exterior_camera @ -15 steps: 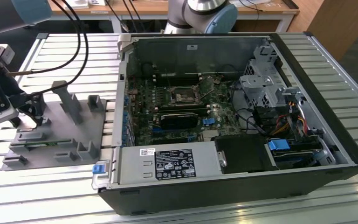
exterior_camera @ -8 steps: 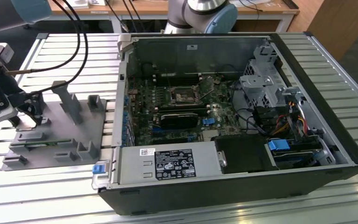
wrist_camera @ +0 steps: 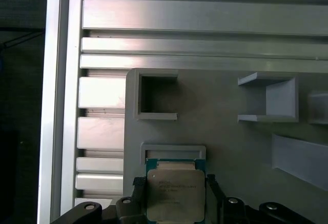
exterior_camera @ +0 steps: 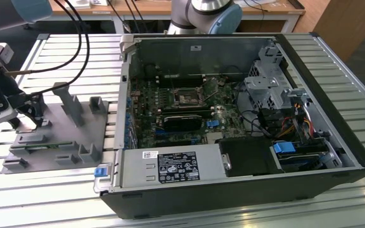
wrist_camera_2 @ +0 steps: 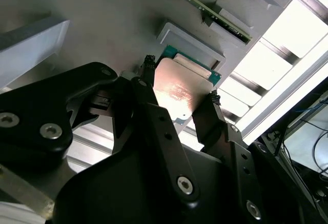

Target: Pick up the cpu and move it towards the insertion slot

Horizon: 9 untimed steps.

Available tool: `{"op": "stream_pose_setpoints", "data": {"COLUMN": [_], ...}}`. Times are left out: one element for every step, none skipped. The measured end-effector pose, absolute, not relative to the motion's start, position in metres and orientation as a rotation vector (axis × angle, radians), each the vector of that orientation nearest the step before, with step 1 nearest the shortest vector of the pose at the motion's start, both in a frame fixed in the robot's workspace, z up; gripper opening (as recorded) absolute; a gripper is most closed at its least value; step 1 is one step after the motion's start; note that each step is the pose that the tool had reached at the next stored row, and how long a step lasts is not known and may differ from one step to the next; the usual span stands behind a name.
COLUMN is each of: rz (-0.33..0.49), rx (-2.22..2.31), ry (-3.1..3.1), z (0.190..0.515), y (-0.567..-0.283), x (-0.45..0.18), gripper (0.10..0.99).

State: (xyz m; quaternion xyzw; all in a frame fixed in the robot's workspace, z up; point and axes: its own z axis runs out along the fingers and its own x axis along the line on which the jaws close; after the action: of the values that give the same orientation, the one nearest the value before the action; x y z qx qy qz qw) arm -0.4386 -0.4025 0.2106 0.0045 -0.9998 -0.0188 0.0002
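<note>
In both wrist views the cpu (wrist_camera: 174, 196) (wrist_camera_2: 177, 88), a flat square chip with a silvery top on a green base, sits between my two black fingers (wrist_camera_2: 205, 116), which press on its opposite edges. My gripper (exterior_camera: 35, 123) (wrist_camera_2: 180, 80) (wrist_camera: 174, 183) hangs over the grey fixture plate (exterior_camera: 62, 159) at the exterior view's left, just beside the small grey holder frame (wrist_camera: 173, 151). The insertion slot (exterior_camera: 187, 96), a square socket with a dark centre and metal frame, lies on the motherboard inside the open computer case (exterior_camera: 322, 118), far to the exterior view's right of the gripper.
The fixture plate carries upright grey posts (exterior_camera: 68, 102), empty square pockets (wrist_camera: 156, 95) and a thin green memory stick (exterior_camera: 40, 146). Black cables (exterior_camera: 81, 42) hang near the arm. The slatted aluminium table (exterior_camera: 55, 190) has a drop-off edge (wrist_camera: 54, 101) next to the plate.
</note>
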Motion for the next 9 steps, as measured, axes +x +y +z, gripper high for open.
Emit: {"op": "stream_pose_setpoints", "data": {"rz": [-0.059, -0.059, -0.059, -0.059, -0.059, -0.059, -0.059, -0.059, -0.059], "rx": [0.014, 0.014, 0.014, 0.014, 0.014, 0.014, 0.014, 0.014, 0.014], "ry": [-3.140, -3.140, -3.140, -3.140, -3.140, -3.140, -3.140, -3.140, -3.140], "z": [0.2108, 0.2111, 0.2113, 0.2116, 0.2119, 0.2122, 0.2125, 0.2127, 0.2130], "y": [-0.4025, -0.4025, -0.4025, -0.4025, -0.4025, -0.4025, -0.4025, -0.4025, -0.4025], "x": [-0.4387, -0.4387, -0.4387, -0.4387, -0.4387, -0.4386, -0.4387, -0.4386, -0.4387], "gripper": [0.541, 0.541, 0.541, 0.541, 0.541, 0.541, 0.541, 0.541, 0.541]}}
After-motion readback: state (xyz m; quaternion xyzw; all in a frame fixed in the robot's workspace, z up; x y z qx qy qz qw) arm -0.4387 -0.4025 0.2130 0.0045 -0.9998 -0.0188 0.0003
